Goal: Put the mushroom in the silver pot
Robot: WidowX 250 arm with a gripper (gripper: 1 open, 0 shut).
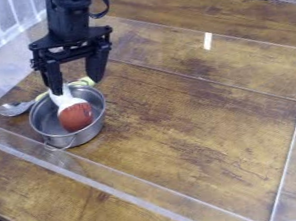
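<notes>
- at the near side of the group, the small round shiny steel pot [90,137] sits upright on the brown wooden desk [179,119], its low walls open to the top.
- inside that pot lies the toy mushroom with a reddish-brown rounded cap and a pale stem [75,117]. it rests tipped over, cap towards the near side of the pot and stem pointing to the far side, so the mushroom is where the task wants it.
- just beside the pot, on its left in the view, is a shiny metal spoon [16,107], outside the pot and with no part in this job.
- near the far rim of the pot, partly hidden, there is a small yellow-green thing [89,81]; what it is, i cannot tell.
- beyond and above the pot is the black robot pincer [73,66], open, its fingers spread wide and gripping nothing. whether a fingertip brushes the stem or the rim is hard to tell from this angle.
- as for progress, the mushroom is already in the pot, and the open pincer is moving down towards its stem, in my judgement to grasp it.
</notes>
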